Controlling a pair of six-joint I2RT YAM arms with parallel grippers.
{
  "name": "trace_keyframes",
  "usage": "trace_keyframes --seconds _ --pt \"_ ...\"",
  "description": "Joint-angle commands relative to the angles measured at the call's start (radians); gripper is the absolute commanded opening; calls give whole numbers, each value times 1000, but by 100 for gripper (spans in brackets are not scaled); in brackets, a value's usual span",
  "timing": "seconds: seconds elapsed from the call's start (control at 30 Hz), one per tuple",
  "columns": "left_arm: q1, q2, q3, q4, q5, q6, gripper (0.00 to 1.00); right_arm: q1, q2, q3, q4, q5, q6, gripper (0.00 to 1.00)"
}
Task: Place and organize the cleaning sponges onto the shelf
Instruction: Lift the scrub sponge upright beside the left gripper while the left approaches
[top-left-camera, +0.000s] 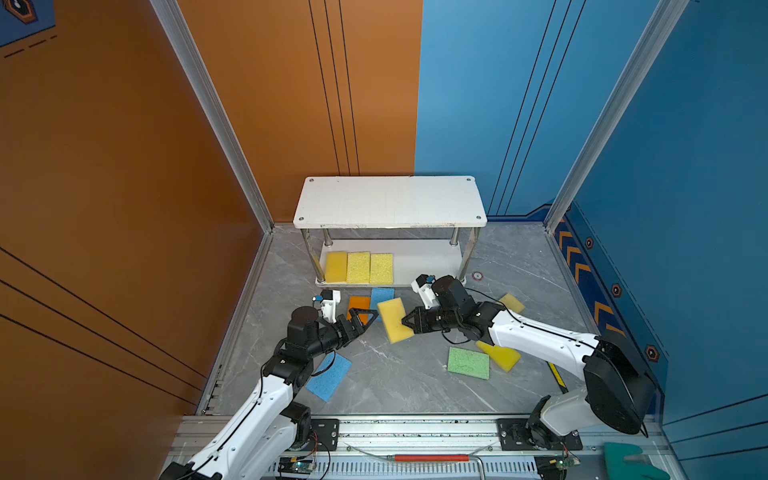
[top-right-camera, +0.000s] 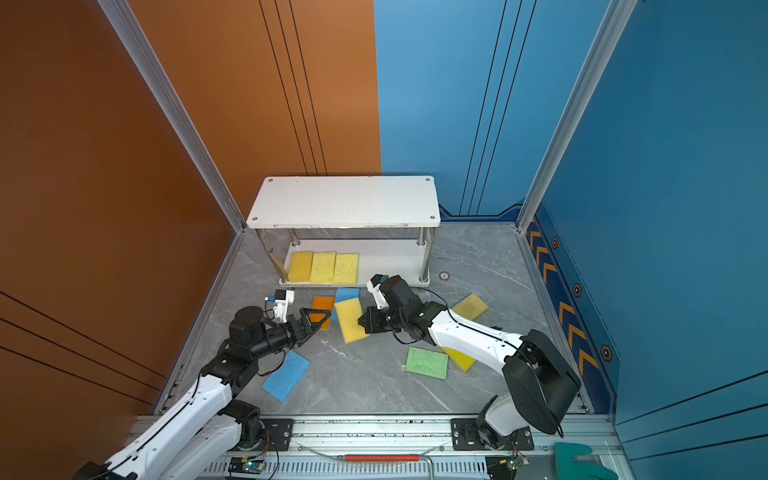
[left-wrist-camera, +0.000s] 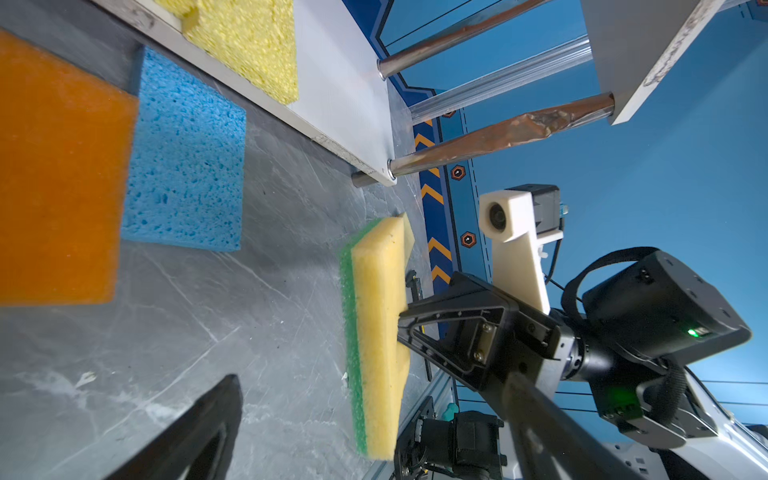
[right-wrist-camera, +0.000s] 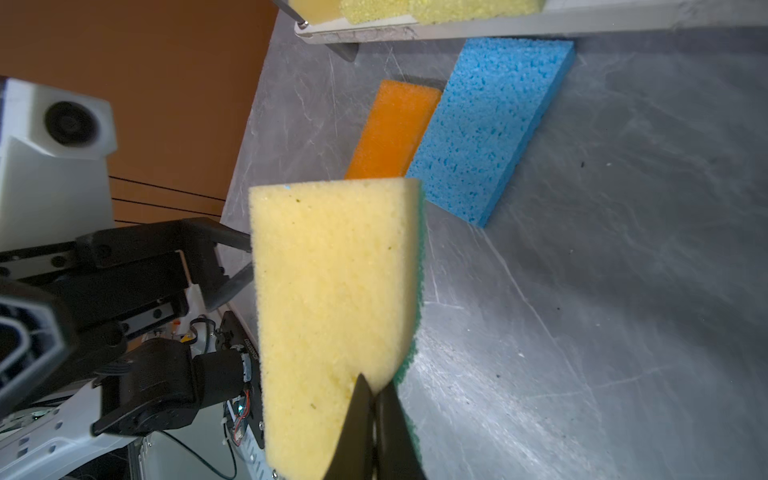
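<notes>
Three sponges (top-left-camera: 358, 267) lie side by side on the lower shelf board (top-left-camera: 428, 262).

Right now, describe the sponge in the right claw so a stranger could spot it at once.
Start at the white shelf at the back wall. Just before its lower board, the right claw pinches a yellow sponge. Unlike the orange sponge and blue sponge flat beside it, it is held tilted, with a green face.

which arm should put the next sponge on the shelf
Right. The right gripper is shut on the green-backed yellow sponge, held up near the shelf with its half-bare lower board. The left gripper is open and empty.
</notes>
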Motion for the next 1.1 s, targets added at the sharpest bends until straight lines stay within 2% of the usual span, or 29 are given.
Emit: trace_keyframes --seconds 0.0,0.07,0.1,0.13,0.2,0.23,0.3,0.37,0.53,0.63,0.73,0.8,0.9,1.07 --pt "-26 45 7 153 -17 -27 98 10 -20 53 17 -45 13 0" --pt "-39 64 21 172 -24 -31 99 18 -20 68 17 -50 12 0" --pt "-44 70 27 172 -29 -31 95 20 -20 73 18 -51 12 0" --pt "-49 73 31 174 -32 -31 89 24 -20 76 21 -52 12 0" --pt "-51 78 39 173 -35 -32 67 28 -18 77 26 -50 15 0" --pt "-53 77 40 173 -37 -35 62 29 -18 76 30 -50 18 0" --pt "-55 72 39 172 -44 -36 59 30 -18 70 40 -53 24 0" --pt "-56 69 35 173 -49 -38 45 33 -18 66 52 -56 30 0" --pt "-57 66 33 175 -53 -41 21 38 -15 68 60 -60 36 0" --pt "-55 66 29 178 -52 -37 7 38 -19 68 56 -67 43 10" --pt "-47 64 28 178 -46 -35 6 32 -32 53 50 -94 55 30" --pt "-37 60 25 185 -38 -39 6 27 -42 37 45 -112 63 38" --pt "-20 61 24 201 -17 -50 5 25 -60 5 40 -125 67 43" --pt "-3 61 24 208 4 -59 4 24 -88 -33 52 -134 80 44"
